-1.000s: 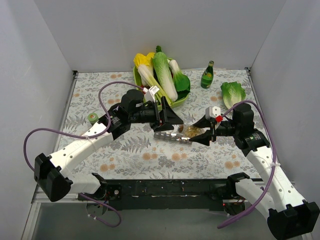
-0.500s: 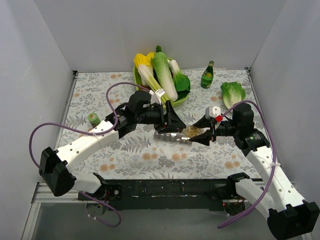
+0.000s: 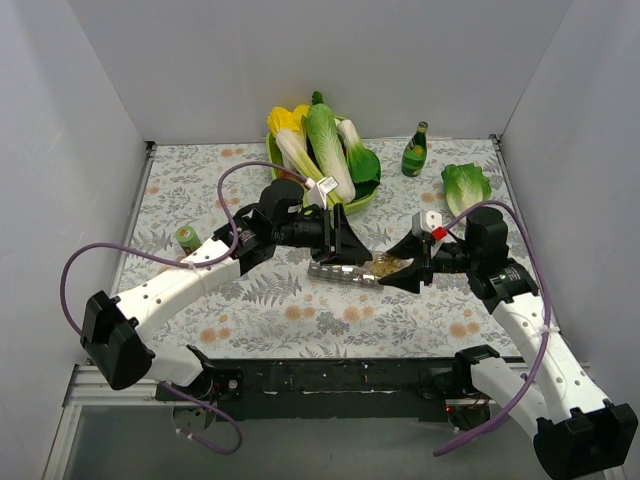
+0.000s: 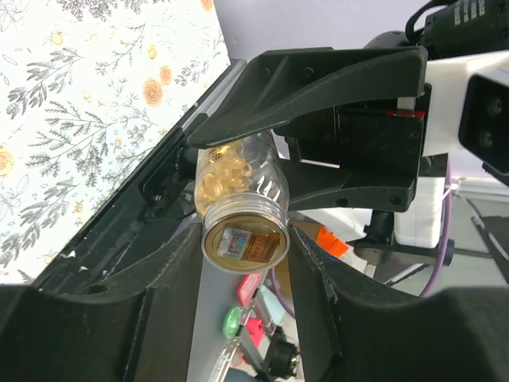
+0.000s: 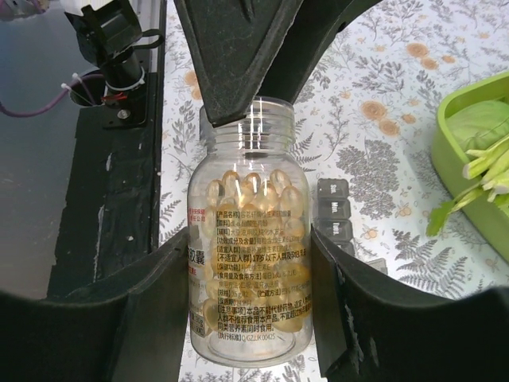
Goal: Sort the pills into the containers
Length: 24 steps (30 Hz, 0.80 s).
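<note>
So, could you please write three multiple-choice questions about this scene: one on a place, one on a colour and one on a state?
1. Where does the green glass bottle stand?
A) between the vegetable tray and the lettuce leaf
B) beside the arm bases
C) inside the tray

2. What colour are the capsules in the clear pill bottle?
A) blue
B) golden yellow
C) red

3. The clear pill bottle is:
A) lying loose
B) held in the right claw
C) standing upright in the tray

Answers:
1 A: in the top view the tray is on its left and the leaf on its right.
2 B: they show golden through the clear wall.
3 B: the right wrist view shows a finger against each side of it.
</note>
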### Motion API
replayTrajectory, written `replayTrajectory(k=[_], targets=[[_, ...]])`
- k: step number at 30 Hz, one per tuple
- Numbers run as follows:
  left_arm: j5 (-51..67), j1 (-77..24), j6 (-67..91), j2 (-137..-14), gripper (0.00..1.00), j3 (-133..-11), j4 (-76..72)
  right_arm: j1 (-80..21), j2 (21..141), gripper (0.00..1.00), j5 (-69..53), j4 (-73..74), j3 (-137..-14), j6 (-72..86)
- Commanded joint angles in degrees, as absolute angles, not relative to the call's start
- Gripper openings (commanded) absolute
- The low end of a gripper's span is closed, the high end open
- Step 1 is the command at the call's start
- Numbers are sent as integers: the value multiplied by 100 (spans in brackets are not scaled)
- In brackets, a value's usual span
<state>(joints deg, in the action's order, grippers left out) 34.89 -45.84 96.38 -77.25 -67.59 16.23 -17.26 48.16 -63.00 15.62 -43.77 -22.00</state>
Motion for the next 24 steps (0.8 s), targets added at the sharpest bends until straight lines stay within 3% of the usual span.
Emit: replayTrajectory(k=[1,9,15,19,20,24], targets=[[4297,-4649,8966,-7971,30,-7101,1704,-1705,4790,4,-6749,721,-4219,-1539],[4509,-4702,7489,-8446,29,-7901,2925,-1696,4913,4,-7382,-1329,-3499,410],[5105,-4702,6355,-8367,34,-8051,3094,-1696,5141,3,-7602,-3057,-2945,2591],[5396,-4702,6214,-8507,52,-8235,3111,-1688,5256,3,-7611,-3699,-2822,3216],[5396,-4702,6214,-8543,63,-8288,3146,-1696,5265,3,-7611,-3796,-2795,3278],[5046,-4658,6362,-8587,84,-8481,3261,-1696,5134,3,-7576,-3710,-2760,3147]])
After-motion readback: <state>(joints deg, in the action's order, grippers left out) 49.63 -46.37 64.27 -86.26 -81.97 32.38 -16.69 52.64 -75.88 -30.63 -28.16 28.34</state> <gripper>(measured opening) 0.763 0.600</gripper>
